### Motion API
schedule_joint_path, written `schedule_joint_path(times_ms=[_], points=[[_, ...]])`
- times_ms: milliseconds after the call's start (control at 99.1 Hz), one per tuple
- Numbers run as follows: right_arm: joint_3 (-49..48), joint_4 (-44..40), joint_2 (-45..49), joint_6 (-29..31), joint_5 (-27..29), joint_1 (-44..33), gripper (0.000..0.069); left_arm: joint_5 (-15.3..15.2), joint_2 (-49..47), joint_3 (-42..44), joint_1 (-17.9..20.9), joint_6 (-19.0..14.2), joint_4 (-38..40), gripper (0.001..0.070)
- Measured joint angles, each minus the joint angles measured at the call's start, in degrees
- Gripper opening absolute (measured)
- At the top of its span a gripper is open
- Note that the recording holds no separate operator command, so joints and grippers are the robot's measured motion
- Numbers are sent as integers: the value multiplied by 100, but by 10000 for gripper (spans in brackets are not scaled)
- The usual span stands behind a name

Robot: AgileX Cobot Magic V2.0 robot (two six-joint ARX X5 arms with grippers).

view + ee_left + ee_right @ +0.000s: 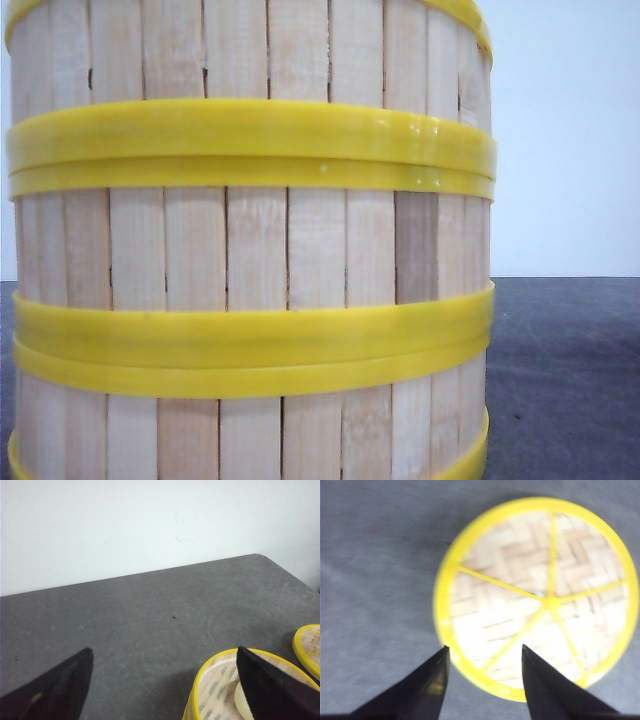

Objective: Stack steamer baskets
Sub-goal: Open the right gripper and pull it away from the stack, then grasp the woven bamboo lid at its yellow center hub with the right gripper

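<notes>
The steamer baskets [250,250] fill the front view close up: three tiers of pale slat wall, one on another, with yellow rims [250,145] between them. Neither gripper shows in that view. In the left wrist view my left gripper [165,650] is open above the bare table. Its one finger [272,690] hangs over an open basket [212,687] with a woven floor and a white bun [241,700]. In the right wrist view my right gripper [484,647] is open, its fingers apart over the near edge of a round yellow-rimmed woven disc [535,595] with yellow spokes, lying flat.
The dark grey table [150,615] ends at a white wall [150,525], with a rounded corner at the far side. Another yellow-rimmed woven round piece [309,647] peeks in beside the open basket. Table surface [560,380] shows to the right of the stack.
</notes>
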Motion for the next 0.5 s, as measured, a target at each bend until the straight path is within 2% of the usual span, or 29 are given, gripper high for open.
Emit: schedule_joint_path(times_ms=[131, 212, 313, 504], points=[[-50, 79, 77, 0, 308, -256, 281, 0, 74, 0, -7, 0, 17, 545], [-50, 57, 199, -4, 490, -372, 324, 0, 118, 0, -31, 0, 24, 545], [-76, 48, 442, -7, 496, -490, 386, 0, 131, 0, -33, 0, 22, 545], [-527, 319, 800, -7, 481, -610, 405, 0, 118, 0, -33, 0, -31, 545]])
